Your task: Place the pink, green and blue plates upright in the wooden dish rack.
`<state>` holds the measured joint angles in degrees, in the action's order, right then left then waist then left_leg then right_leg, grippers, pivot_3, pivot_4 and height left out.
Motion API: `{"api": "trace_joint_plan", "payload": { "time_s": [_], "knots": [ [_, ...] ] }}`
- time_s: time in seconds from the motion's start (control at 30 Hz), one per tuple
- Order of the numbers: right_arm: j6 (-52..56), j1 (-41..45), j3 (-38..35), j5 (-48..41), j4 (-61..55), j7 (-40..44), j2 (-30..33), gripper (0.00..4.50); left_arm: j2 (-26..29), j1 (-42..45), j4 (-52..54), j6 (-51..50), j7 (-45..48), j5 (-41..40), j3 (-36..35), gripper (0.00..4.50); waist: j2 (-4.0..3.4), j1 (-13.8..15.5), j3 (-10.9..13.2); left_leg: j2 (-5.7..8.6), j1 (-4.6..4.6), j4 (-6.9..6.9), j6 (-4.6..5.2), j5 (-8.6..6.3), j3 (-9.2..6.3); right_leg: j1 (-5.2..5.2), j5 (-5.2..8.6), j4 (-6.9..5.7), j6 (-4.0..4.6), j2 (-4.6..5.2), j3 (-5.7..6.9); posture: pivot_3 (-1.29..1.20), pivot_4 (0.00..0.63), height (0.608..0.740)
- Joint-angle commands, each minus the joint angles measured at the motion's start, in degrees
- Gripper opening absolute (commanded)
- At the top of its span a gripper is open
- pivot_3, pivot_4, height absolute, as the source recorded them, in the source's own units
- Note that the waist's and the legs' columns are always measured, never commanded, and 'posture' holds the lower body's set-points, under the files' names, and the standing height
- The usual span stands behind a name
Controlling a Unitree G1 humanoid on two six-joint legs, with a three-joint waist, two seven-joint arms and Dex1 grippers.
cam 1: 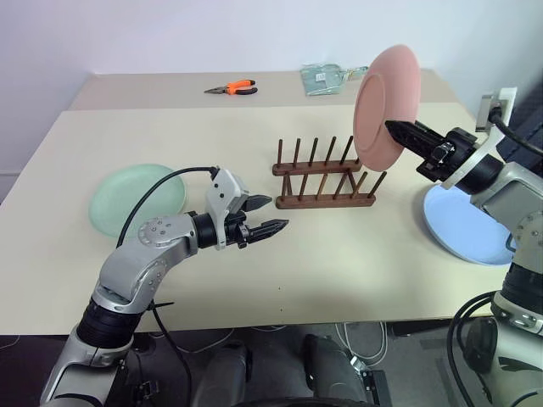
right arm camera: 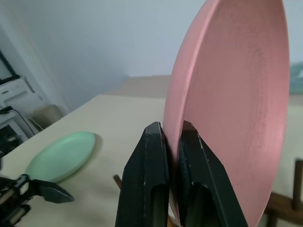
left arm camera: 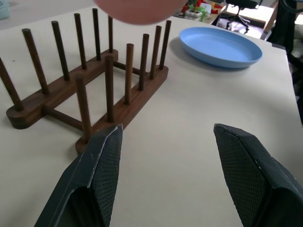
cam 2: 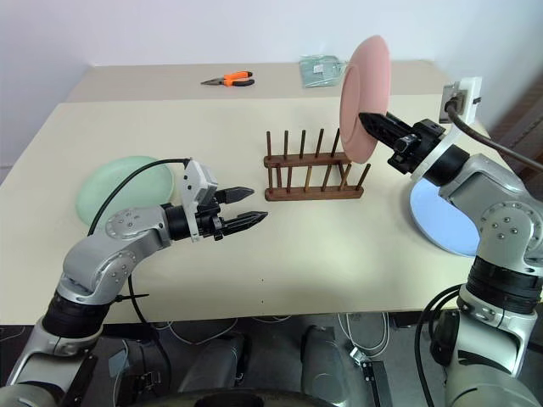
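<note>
The right gripper (cam 1: pixel 397 130) is clenched on the rim of the salmon-pink round plastic plate (cam 1: pixel 386 103), holding it upright and clear of the table. The plate hangs above the right end of the small dark brown wooden dish rack (cam 1: pixel 324 176) and does not touch the pegs. In the right wrist view, the two black fingers (right arm camera: pixel 150 175) pinch the plate's edge between them, one on each face.

The rack stands empty near the middle of the beige table (cam 1: pixel 254 254), its two base bars parallel and its thin pegs upright.

The left gripper (cam 1: pixel 270 214) hovers low over the table, just in front and to the left of the rack, pointing toward it. Its jaws are released and hold nothing; the left wrist view shows the fingers (left arm camera: pixel 102 165) spread wide with bare tabletop between them.

The pale mint-green round plate (cam 1: pixel 136 197) lies flat on the table behind the left arm, well apart from the rack. The light blue round plate (cam 1: pixel 462 225) lies flat at the table's right edge, below the right arm.

A pair of orange-handled pliers (cam 1: pixel 232 87) and a clear plastic bag (cam 1: pixel 322 78) lie at the far side of the table.
</note>
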<state>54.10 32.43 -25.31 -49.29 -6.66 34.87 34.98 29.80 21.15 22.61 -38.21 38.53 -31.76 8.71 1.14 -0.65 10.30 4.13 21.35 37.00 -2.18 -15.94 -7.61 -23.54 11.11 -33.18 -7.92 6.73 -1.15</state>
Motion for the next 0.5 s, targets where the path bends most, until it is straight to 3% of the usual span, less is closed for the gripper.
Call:
{"api": "trace_joint_plan", "payload": {
  "time_s": [0.03, 0.13, 0.27, 0.3, 0.4, 0.47, 0.5],
  "knots": [
    [-1.1, 1.5, -0.9, -1.2, 2.0, 1.4, 1.3, 0.00, -0.1, -0.2, 2.3, 0.1, 0.3, -0.4, -1.2, 3.13, 0.00, 0.0, 0.0, 0.00, -0.01, 0.00, 0.00, 0.00, 0.00, 0.00, 0.00, -0.01, 0.00, 0.00, 0.00, 0.00, 0.150, 0.740],
    [-1.2, 1.8, -0.9, -1.5, 3.1, 1.9, 1.5, 1.06, -0.1, -0.6, 2.2, -0.1, 0.2, 0.0, -1.0, 3.19, -0.01, 0.0, 0.0, 0.00, 0.00, 0.01, 0.00, 0.00, 0.00, 0.00, 0.01, -0.01, 0.01, -0.01, 0.00, 0.00, 0.150, 0.740],
    [-11.4, 2.3, 1.2, 7.7, 2.1, -0.9, 2.5, 3.05, -2.0, -0.9, 0.5, -0.7, -4.0, 0.4, -3.6, 4.49, -0.03, 0.0, 0.0, 0.00, 0.00, 0.01, 0.00, 0.00, 0.00, 0.00, 0.00, -0.01, -0.02, 0.00, 0.00, 0.00, 0.150, 0.740],
    [-15.1, 3.0, 1.5, 10.5, 2.3, -2.0, 2.9, 3.54, -2.5, -0.7, -0.4, -0.3, -5.7, 1.4, -4.6, 4.50, -0.03, 0.0, 0.0, 0.01, 0.00, 0.01, 0.00, 0.00, 0.00, 0.00, -0.01, -0.01, -0.03, 0.00, 0.00, 0.00, 0.150, 0.740],
    [-23.0, 5.2, 2.4, 17.7, 3.8, -5.1, 4.7, 3.54, -4.9, 1.1, -5.3, 1.3, -14.1, 5.5, -9.3, 4.50, -0.07, 0.0, 0.0, 0.01, -0.01, 0.02, 0.00, 0.00, 0.01, 0.00, -0.01, -0.01, -0.05, 0.00, 0.01, 0.00, 0.150, 0.740],
    [-27.6, 6.6, 3.5, 21.3, 3.9, -5.2, 6.2, 3.54, -7.5, 4.2, -11.1, 0.7, -24.1, 8.1, -15.5, 4.50, -0.06, 0.1, 0.0, 0.02, -0.02, 0.02, -0.01, 0.00, 0.00, -0.01, -0.02, -0.02, -0.07, 0.00, 0.01, 0.00, 0.150, 0.740],
    [-29.1, 6.9, 4.7, 22.3, 2.4, -3.9, 7.1, 3.76, -8.2, 6.1, -14.7, 0.7, -30.8, 10.5, -19.2, 4.50, -0.05, 0.1, 0.0, 0.01, -0.02, 0.03, -0.01, 0.01, -0.02, 0.00, -0.02, -0.02, -0.07, -0.01, 0.02, 0.00, 0.150, 0.740]
  ]
}}
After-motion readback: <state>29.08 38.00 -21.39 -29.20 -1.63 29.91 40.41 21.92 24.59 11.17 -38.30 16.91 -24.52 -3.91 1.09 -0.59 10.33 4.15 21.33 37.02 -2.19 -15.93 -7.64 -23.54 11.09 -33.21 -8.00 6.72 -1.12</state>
